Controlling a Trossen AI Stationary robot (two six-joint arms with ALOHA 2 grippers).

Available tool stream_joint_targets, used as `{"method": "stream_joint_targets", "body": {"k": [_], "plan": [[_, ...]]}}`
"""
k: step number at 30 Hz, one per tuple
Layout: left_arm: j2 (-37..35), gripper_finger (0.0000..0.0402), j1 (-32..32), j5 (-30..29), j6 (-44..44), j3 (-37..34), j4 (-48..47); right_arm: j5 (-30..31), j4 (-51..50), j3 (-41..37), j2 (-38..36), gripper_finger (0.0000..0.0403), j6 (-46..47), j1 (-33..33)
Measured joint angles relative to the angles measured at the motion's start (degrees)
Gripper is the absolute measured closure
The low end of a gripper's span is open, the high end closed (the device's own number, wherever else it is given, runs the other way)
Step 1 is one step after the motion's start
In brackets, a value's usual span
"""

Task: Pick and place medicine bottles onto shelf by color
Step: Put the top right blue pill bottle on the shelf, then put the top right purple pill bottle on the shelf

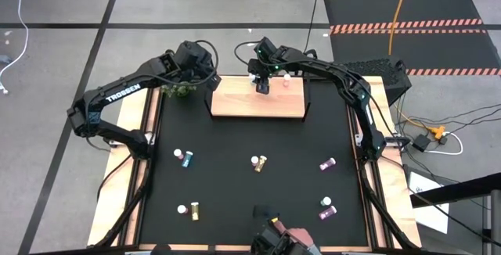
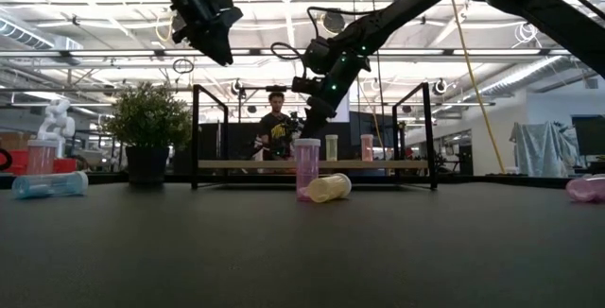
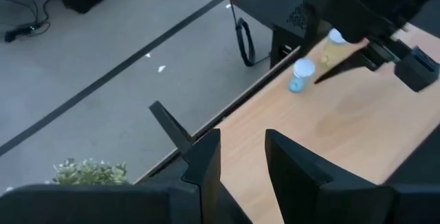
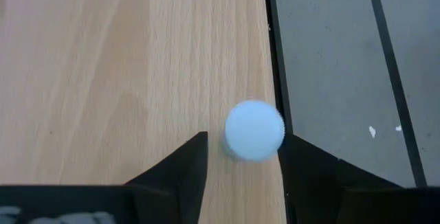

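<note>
The shelf [image 1: 258, 102], a light wooden board with black posts, stands at the table's far middle. My right gripper [image 1: 262, 85] is open above the shelf's far edge, pointing down. Its fingers stand on either side of a white-capped teal bottle [image 3: 300, 74], whose cap [image 4: 254, 129] shows from above. The bottle stands upright on the board. A pink bottle [image 1: 286, 80] and a pale one [image 2: 331, 147] also stand on the shelf. My left gripper [image 3: 240, 162] is open and empty, raised over the shelf's far left corner [image 1: 210, 81]. My right gripper's open fingers stand on either side of the teal bottle's cap [image 4: 254, 129], coming from above. A gap shows beside one finger [image 4: 196, 152]. Whether the other finger [image 4: 295, 155] touches the cap I cannot tell. The bottle stands upright on the shelf.
Several bottles lie or stand on the black table: teal [image 1: 188, 159], yellow [image 1: 258, 163], purple [image 1: 327, 163], yellow [image 1: 194, 210], purple [image 1: 327, 212]. A small potted plant [image 1: 180, 91] stands left of the shelf. A person [image 2: 276, 128] shows beyond the table.
</note>
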Motion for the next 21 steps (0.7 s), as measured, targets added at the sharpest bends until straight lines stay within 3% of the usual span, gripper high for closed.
{"method": "stream_joint_targets", "body": {"k": [14,21], "plan": [[0.0,0.0284,3.5,-0.1,0.4,0.0,0.4,1.3,2.6,0.0,-1.9,0.0197,-0.2,0.0],[-2.3,0.0284,4.6,-0.1,2.6,0.0,-9.4,6.1,2.0,0.0,-8.1,0.0197,1.4,0.9]]}}
